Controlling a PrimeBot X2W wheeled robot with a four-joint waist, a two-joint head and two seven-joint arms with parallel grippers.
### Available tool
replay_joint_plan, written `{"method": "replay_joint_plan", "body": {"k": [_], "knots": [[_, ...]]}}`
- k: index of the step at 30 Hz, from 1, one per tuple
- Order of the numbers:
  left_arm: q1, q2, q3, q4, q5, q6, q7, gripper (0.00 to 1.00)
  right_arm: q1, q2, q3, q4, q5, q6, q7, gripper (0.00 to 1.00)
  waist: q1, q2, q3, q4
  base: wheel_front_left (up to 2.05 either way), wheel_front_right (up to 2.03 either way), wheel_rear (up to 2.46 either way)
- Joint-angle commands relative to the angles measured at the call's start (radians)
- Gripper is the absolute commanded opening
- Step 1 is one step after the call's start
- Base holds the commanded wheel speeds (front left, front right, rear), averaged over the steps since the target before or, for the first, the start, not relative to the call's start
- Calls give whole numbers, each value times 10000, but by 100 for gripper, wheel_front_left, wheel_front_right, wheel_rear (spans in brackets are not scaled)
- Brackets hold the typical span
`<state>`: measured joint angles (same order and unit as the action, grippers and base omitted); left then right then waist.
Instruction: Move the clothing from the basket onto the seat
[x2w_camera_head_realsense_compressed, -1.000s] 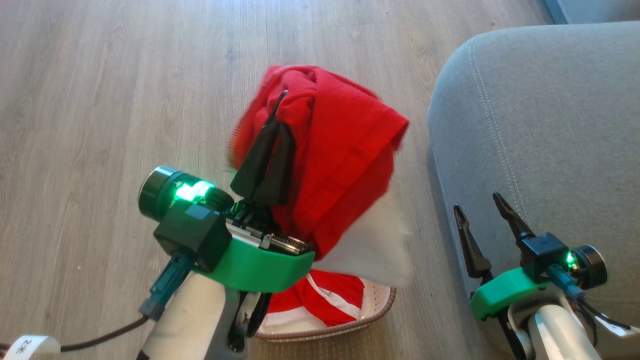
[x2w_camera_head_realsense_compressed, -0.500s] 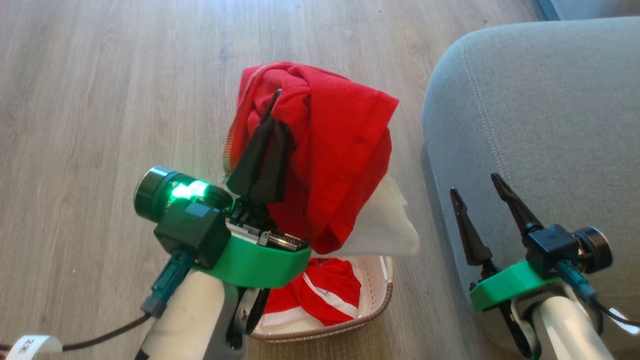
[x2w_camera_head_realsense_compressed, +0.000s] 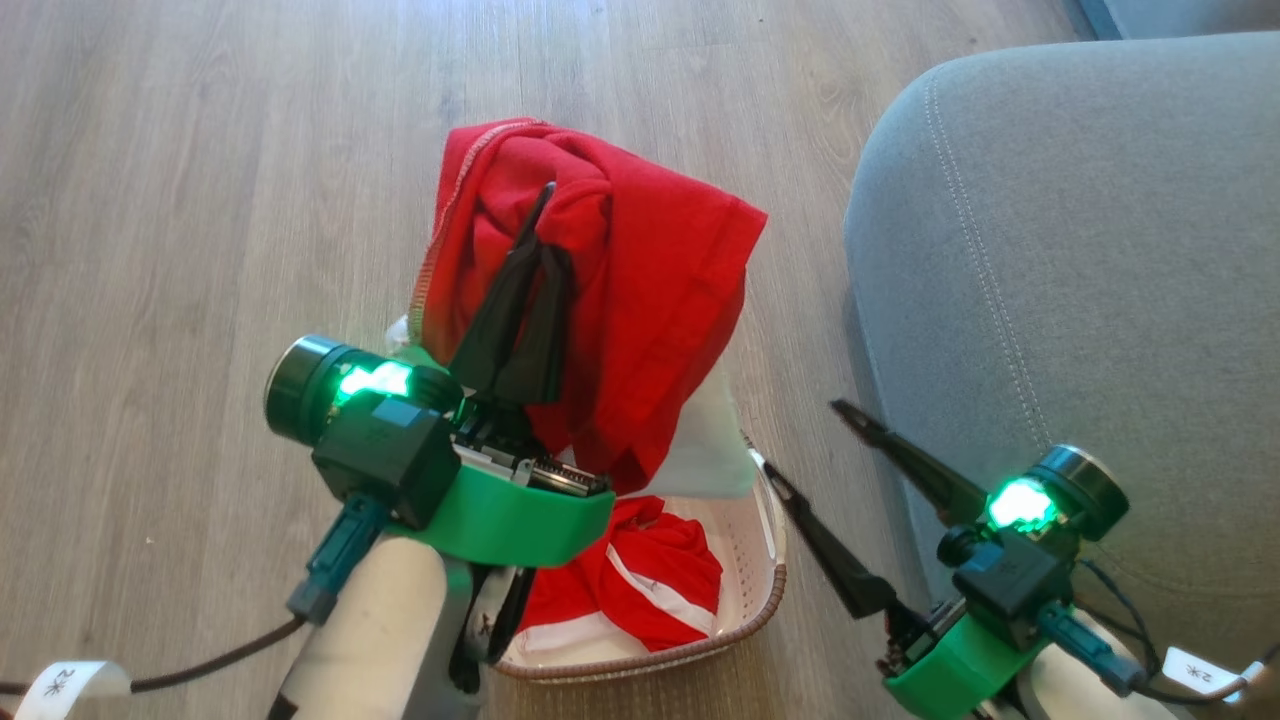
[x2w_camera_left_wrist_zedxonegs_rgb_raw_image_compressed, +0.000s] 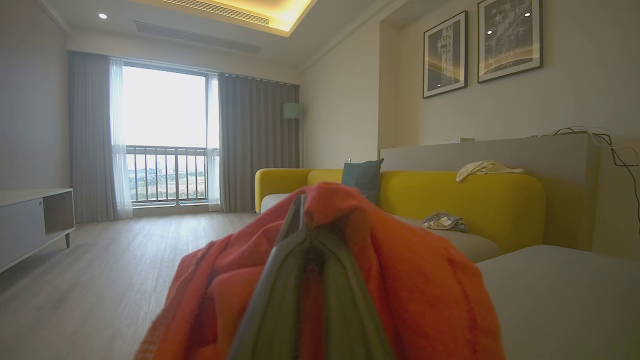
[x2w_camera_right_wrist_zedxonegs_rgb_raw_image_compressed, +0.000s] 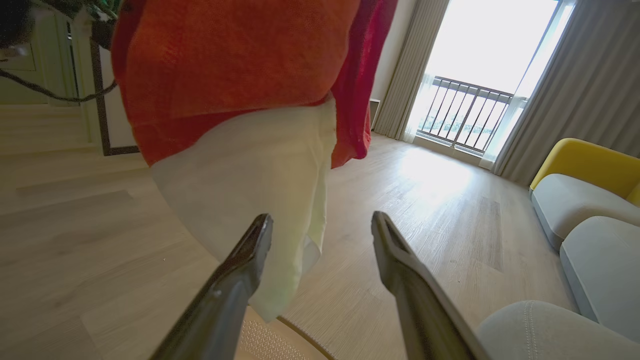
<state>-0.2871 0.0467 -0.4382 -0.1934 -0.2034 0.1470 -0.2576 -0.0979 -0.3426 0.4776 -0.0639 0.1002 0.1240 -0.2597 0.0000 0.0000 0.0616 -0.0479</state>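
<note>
Hanging garment (x2w_camera_head_realsense_compressed: 650, 300): soft red fabric, white hem, pinched in your tightly closed left fingers (x2w_camera_head_realsense_compressed: 515, 320) above the basket (x2w_camera_head_realsense_compressed: 768, 590).
Right fingers (x2w_camera_head_realsense_compressed: 822, 545): spread wide, empty, beside the hem.
Seat (x2w_camera_head_realsense_compressed: 1080, 250): grey-blue stitched upholstery.

A bunched red garment (x2w_camera_head_realsense_compressed: 650, 290) hangs pinched between the left gripper's (x2w_camera_head_realsense_compressed: 545, 200) jaws, above the cream basket (x2w_camera_head_realsense_compressed: 745, 548) holding more striped clothing (x2w_camera_head_realsense_compressed: 650, 590), the grey-blue seat (x2w_camera_head_realsense_compressed: 1050, 250) lying to their right.

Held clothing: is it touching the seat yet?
Apart. The head view shows bare floor between the clothing hanging from the left tool and the seat.
</note>
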Motion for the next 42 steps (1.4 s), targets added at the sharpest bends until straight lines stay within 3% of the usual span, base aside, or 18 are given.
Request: {"method": "replay_joint_plan", "body": {"k": [1, 17, 28, 42], "knots": [[-491, 36, 344, -317, 97, -27, -42, 0, -383, -242, 272, -430, 169, 67, -21, 100, 0, 0, -6, 0, 0, 0, 0], [-494, 36, -510, 54, 155, -403, -42, 0, -1068, -563, 973, -273, 931, 67, -21, 100, 0, 0, -76, 314, 0, 0, 0], [-577, 35, -1199, 130, 390, -653, -42, 0, -2015, -986, 1992, 363, 579, 67, -21, 100, 0, 0, -112, 496, 0, 0, 0], [-572, 35, -2064, 389, 109, -977, -42, 0, -2799, -381, 2474, 1206, 42, 67, -21, 100, 0, 0, -302, 790, 0, 0, 0]]}}
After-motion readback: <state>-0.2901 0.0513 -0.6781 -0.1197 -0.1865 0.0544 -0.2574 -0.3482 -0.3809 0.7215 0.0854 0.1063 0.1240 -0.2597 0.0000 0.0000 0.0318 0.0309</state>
